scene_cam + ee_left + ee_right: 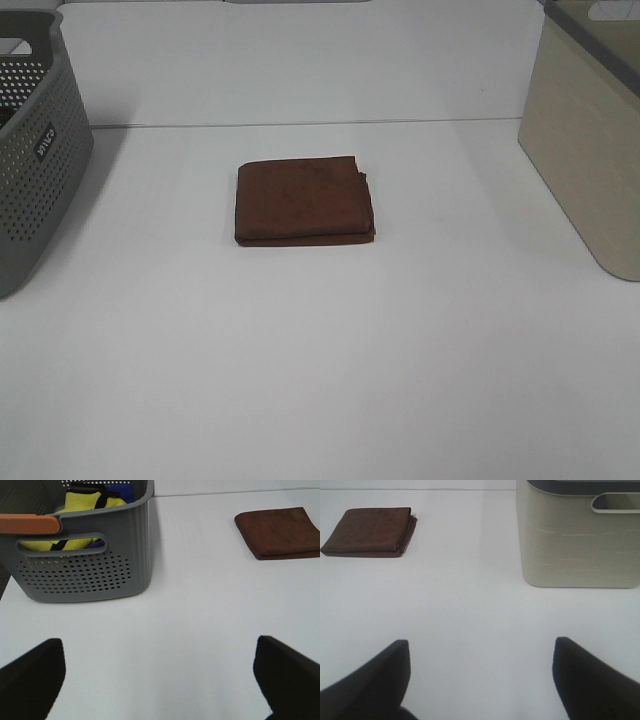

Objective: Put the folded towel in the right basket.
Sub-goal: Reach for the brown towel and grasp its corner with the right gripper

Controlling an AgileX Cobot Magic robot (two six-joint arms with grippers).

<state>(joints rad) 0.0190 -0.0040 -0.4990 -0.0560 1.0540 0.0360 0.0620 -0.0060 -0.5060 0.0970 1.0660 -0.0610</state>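
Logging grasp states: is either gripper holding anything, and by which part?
Nothing is held. The left gripper and right gripper are both open and empty; the towel lies on the table, apart from both.

Materials and surface finish, tabletop set.
Folded towel (303,200): brown cloth, matt, a fine nap is seen. Left basket (30,170): grey plastic, matt, pierced with small holes. Right basket (585,150): beige plastic, smooth, faintly embossed, edged by a grey rim. Table (320,380): white, smooth, a slight sheen is shown.
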